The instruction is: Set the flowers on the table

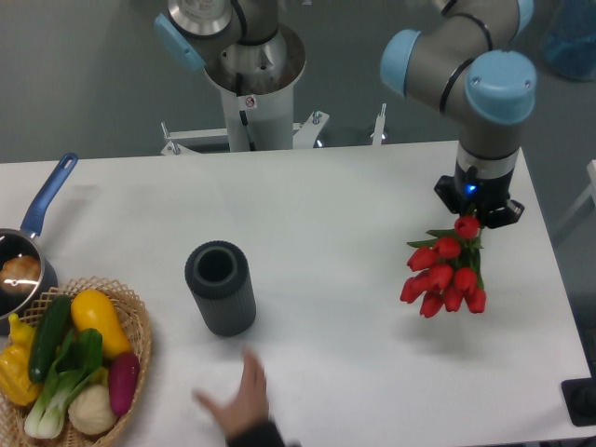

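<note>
The flowers [445, 277] are a bunch of red tulips with green leaves, hanging over the right side of the white table [335, 205]. My gripper [477, 216] sits directly above them, seen from above, with its fingers hidden under the wrist and the top blooms. It appears to hold the bunch by the stems, which are hidden. I cannot tell whether the blooms touch the table top.
A dark grey ribbed cylinder vase [221, 288] stands left of centre. A wicker basket [130, 312] of vegetables sits at the front left, with a blue-handled pan [28, 244] behind it. A person's hand [240, 399] reaches in over the front edge.
</note>
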